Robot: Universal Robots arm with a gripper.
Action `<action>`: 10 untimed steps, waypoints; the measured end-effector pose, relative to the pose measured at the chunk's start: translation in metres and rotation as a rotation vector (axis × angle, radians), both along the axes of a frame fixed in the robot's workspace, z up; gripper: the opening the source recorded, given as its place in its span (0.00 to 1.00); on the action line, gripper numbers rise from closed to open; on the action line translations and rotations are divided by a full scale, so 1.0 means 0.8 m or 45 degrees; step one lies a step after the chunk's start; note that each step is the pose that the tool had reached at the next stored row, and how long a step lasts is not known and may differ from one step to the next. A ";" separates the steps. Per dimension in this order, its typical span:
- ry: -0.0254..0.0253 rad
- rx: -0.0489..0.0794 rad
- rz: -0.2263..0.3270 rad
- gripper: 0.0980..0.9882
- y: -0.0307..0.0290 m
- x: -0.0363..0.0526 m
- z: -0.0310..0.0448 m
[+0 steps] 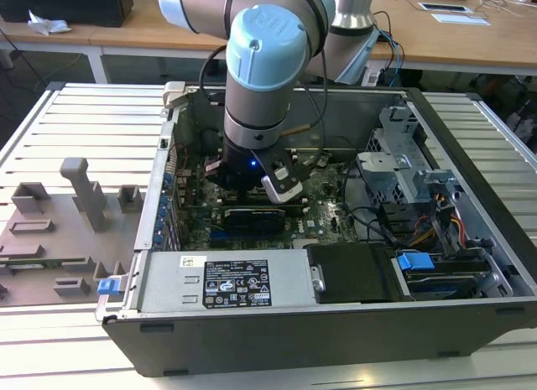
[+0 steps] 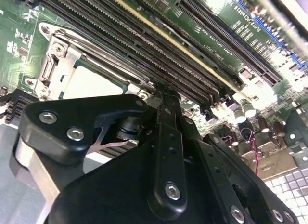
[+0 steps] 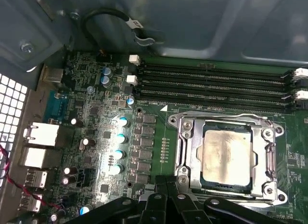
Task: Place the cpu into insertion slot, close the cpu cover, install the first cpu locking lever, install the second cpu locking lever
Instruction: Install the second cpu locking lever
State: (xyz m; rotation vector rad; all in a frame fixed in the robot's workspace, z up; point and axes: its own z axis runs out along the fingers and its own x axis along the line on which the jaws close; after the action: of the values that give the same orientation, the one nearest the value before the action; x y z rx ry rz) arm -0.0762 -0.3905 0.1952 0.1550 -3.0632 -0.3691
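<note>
Hovering low over the board inside the case, the gripper (image 3: 166, 192) has its fingers pressed together on nothing, because the cpu (image 3: 226, 154) already lies in the slot (image 3: 185, 159) with the cover (image 3: 264, 151) down around it.

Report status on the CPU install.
Gripper down at socket edge. Cpu seated in insertion slot, cpu cover closed over it. Nothing in the way.

I see my gripper (image 2: 161, 89) with fingers together, the cpu (image 2: 91, 82) under its cpu cover (image 2: 62, 60) just beside the tips.
</note>
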 end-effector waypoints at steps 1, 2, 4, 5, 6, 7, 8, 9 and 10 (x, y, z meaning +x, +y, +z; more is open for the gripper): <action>-0.0003 0.001 0.000 0.01 -0.0003 0.000 0.0003; -0.0006 0.002 0.000 0.01 -0.0005 0.000 0.0011; -0.0008 0.002 0.000 0.01 -0.0009 0.000 0.0038; -0.0011 0.003 0.000 0.01 -0.0010 0.000 0.0055; -0.0012 0.002 0.000 0.01 -0.0010 0.000 0.0087; -0.0013 0.002 0.000 0.01 -0.0011 0.000 0.0113; -0.0011 0.002 0.000 0.01 -0.0011 0.000 0.0134; -0.0013 0.002 0.001 0.01 -0.0010 0.001 0.0141; -0.0011 0.003 0.000 0.01 0.0001 0.004 0.0141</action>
State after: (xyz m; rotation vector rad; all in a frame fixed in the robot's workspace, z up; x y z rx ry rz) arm -0.0730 -0.3904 0.2064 0.1558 -3.0637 -0.3723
